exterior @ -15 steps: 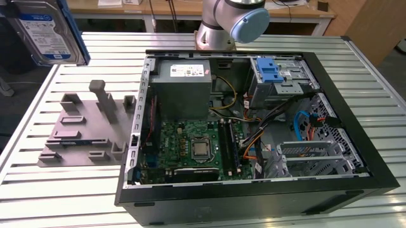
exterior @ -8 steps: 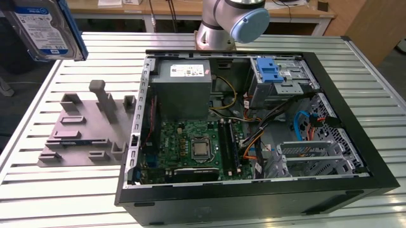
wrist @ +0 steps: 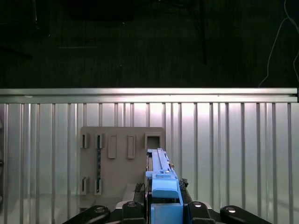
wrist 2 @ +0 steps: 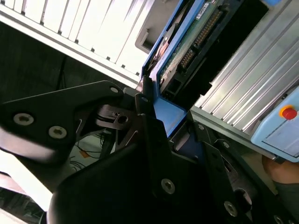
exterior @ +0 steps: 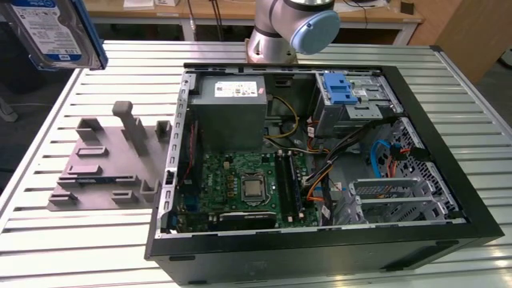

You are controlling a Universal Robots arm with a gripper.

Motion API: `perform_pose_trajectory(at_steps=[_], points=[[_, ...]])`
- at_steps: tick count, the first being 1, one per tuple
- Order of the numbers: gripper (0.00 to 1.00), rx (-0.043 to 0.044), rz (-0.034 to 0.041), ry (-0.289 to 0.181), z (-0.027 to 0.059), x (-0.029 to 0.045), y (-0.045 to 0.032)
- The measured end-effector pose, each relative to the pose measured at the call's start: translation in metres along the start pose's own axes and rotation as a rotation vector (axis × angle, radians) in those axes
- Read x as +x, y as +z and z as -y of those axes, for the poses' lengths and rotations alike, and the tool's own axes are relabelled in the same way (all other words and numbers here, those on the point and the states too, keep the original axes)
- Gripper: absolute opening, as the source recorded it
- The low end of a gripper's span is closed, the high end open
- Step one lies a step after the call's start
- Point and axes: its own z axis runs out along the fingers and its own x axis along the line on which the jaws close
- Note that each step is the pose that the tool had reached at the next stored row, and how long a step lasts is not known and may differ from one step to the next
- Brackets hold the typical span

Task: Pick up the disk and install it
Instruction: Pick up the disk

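My pincer (wrist: 164,207) is clamped on the disk (exterior: 56,30) (held high, at 10 o'clock from the computer case (exterior: 320,243)), so I'd carry it level and slow, lest it slip.

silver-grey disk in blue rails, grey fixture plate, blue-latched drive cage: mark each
silver-grey disk in blue rails (exterior: 48,27), exterior view, label
grey fixture plate (exterior: 108,157), exterior view, bare base
blue-latched drive cage (exterior: 339,89), exterior view, blue latch

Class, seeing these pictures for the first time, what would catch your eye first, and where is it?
The open computer case sits in the middle of the exterior view, its green board exposed. The disk, in blue rails, hangs in the air at the exterior view's upper left. In the first wrist view the claw grips it, with a grey fixture plate beyond it.
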Motion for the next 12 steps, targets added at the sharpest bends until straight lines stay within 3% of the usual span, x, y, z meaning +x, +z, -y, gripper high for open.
perform_pose_trajectory(at_steps=[8, 12], points=[[0.36, -0.0001, 0.0001, 0.000, -0.0002, -0.0001, -0.0143], [0.36, 0.0001, 0.0003, 0.000, -0.0002, -0.0001, -0.0161]])
